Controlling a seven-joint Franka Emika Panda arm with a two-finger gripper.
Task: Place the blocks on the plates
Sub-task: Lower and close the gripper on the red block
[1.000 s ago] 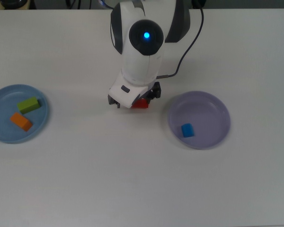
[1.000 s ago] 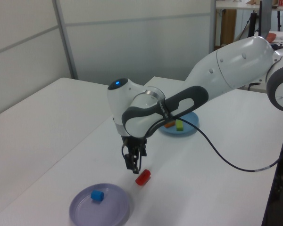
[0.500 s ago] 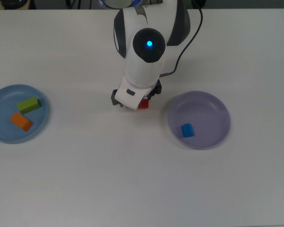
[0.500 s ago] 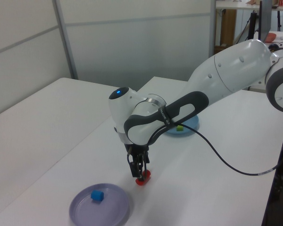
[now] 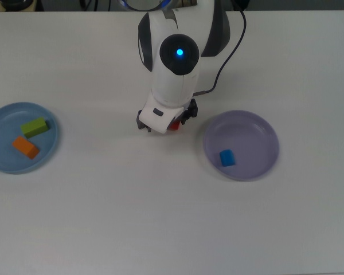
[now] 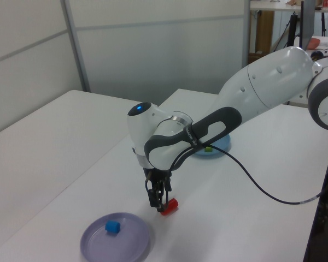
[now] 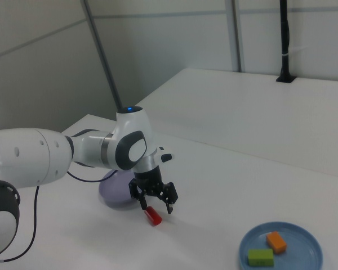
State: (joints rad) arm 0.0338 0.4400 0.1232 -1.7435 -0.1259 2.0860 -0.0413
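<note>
A red block point(image 6: 170, 205) lies at table level between the two plates, and my gripper point(image 6: 159, 204) is open over one end of it. In the top view the arm's hand covers all but a sliver of the red block point(image 5: 173, 126). In the right view the red block point(image 7: 152, 216) shows just under the gripper point(image 7: 153, 209). The lavender plate point(image 5: 258, 129) holds a blue cube point(image 5: 227, 157). On the light blue plate point(image 5: 0, 117) lie a green block point(image 5: 34, 126) and an orange block point(image 5: 26, 147).
A black cable point(image 5: 232, 48) trails from the arm over the white table point(image 5: 160, 217). In the left view the arm hides most of the light blue plate point(image 6: 218, 146). Wall panels stand behind the table's far side.
The gripper came down over the red block and stayed open. The block now sits a little tilted and shifted in the left view. The plates and other blocks have not moved.
</note>
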